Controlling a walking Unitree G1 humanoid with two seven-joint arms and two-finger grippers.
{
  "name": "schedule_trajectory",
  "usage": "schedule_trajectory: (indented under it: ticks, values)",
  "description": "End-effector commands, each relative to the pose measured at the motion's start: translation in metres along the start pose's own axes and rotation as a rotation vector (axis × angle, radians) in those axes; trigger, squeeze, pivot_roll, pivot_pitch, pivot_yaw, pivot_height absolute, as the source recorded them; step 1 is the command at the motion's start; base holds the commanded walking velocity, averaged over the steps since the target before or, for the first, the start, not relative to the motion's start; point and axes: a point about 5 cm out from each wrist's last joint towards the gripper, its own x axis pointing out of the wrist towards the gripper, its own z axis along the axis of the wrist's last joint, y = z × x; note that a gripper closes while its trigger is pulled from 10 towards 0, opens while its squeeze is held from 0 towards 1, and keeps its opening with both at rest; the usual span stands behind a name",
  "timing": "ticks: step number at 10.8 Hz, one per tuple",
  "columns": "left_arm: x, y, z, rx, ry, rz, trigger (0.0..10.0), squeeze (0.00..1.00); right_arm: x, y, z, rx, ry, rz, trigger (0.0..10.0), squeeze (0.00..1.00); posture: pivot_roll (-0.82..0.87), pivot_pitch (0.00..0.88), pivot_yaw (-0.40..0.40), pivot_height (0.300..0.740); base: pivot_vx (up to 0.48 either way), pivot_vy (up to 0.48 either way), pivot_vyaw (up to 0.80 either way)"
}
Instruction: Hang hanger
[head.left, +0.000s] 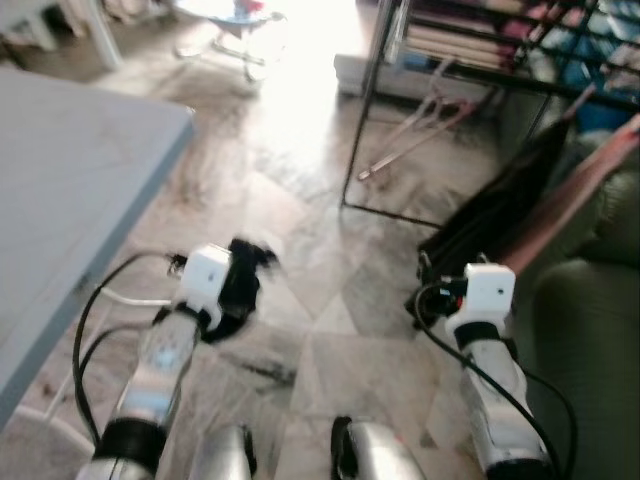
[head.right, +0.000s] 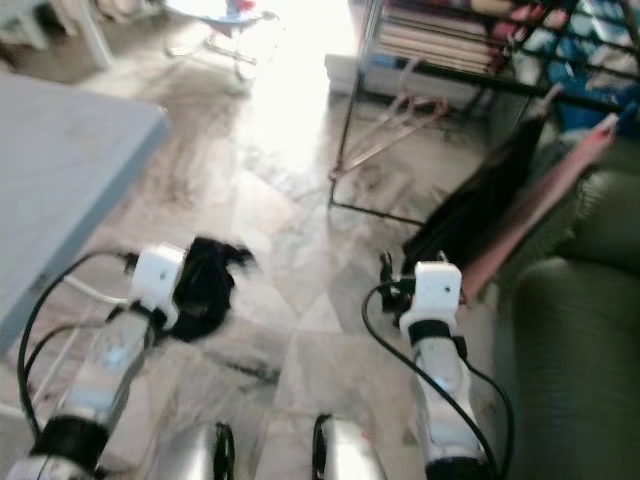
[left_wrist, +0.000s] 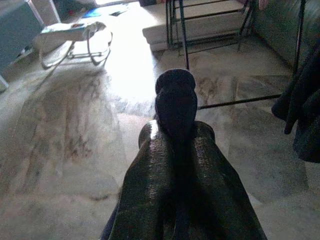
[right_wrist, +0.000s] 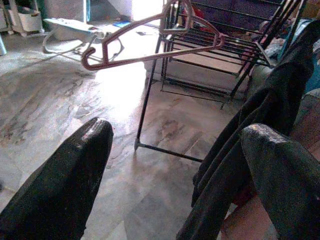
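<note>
Marble floor (head.left: 300, 200) lies below: left gripper (left_wrist: 175, 107) jaws pressed together, right gripper (right_wrist: 175, 165) jaws wide near a hanger (right_wrist: 150, 45).

Pink hanger (right_wrist: 150, 37) on the black rack (right_wrist: 210, 45); near the rack, grey-veined marble floor (head.left: 300, 330), green sofa (head.left: 590, 340), black cloth (right_wrist: 250, 130).

We see the desk (head.left: 70, 180) on our left and the sofa (head.left: 590, 330) on our right. The rack (head.left: 470, 60) stands ahead right, the hanger (right_wrist: 150, 40) on it, a garment (head.left: 500, 205) draped between rack and sofa. A bouncer (left_wrist: 70, 35) sits far ahead.
</note>
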Motion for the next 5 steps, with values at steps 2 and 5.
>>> schedule_trajectory:
  ticks: [2,5]
  values:
    - [-0.002,0.0,0.005,-0.042,-0.045,0.025,10.0,0.0,0.0,-0.007,0.001,-0.007,0.003,-0.019,10.0,0.0,-0.07,0.157,-0.077,0.74,0.12,0.0,0.0]
    - [-0.001,0.009,0.008,0.014,-0.039,-0.003,10.0,0.0,0.002,-0.008,0.004,0.012,0.002,-0.021,10.0,0.0,-0.06,0.182,-0.069,0.74,0.35,0.124,-0.27]
